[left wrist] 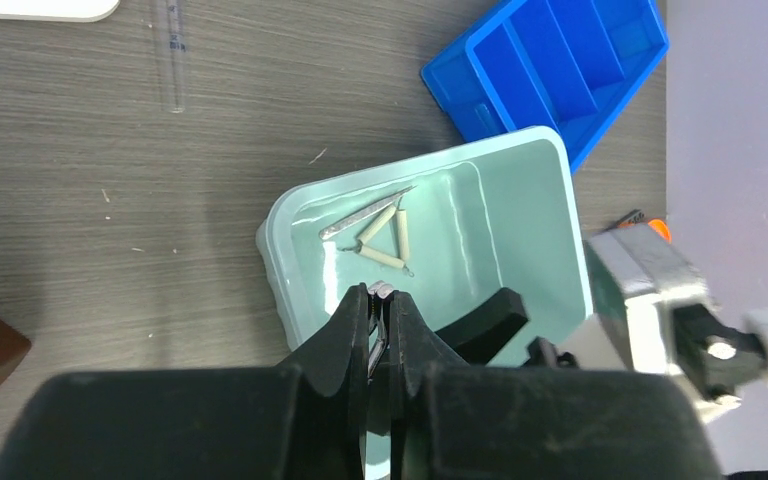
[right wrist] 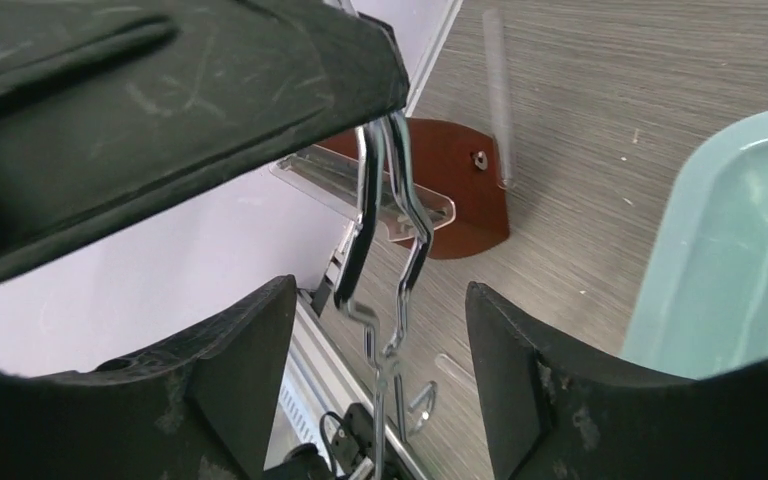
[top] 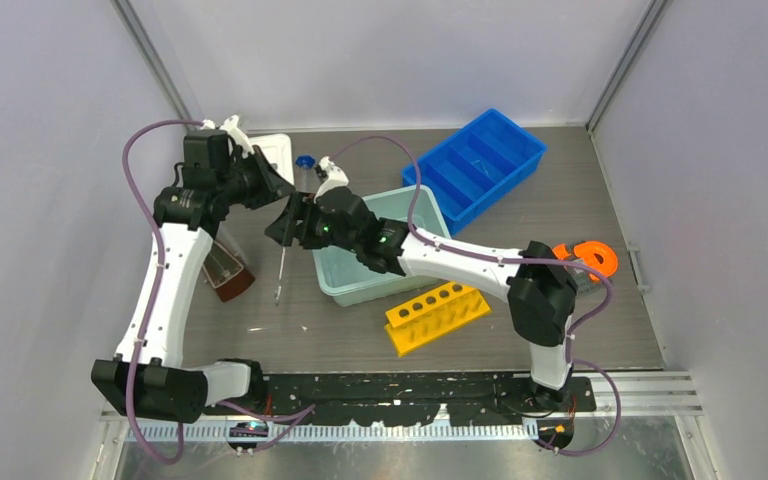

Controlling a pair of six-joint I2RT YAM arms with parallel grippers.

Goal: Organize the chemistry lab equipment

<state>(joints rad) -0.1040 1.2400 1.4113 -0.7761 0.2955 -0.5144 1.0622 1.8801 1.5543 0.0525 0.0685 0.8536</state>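
You've got the left fingers (left wrist: pixel 352 335) clamped on the metal tongs (right wrist: pixel 363 220), right fingers (right wrist: pixel 250 365) spread apart either side of them. The wire triangle (left wrist: pixel 378 226) sits in the teal tub (left wrist: pixel 525 215)

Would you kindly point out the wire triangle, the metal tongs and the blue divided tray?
wire triangle (left wrist: pixel 377 226): left wrist view, on its left sleeved side.
metal tongs (right wrist: pixel 364 190): right wrist view, on their left leg.
blue divided tray (top: pixel 505 190): top external view, on its near outer wall.
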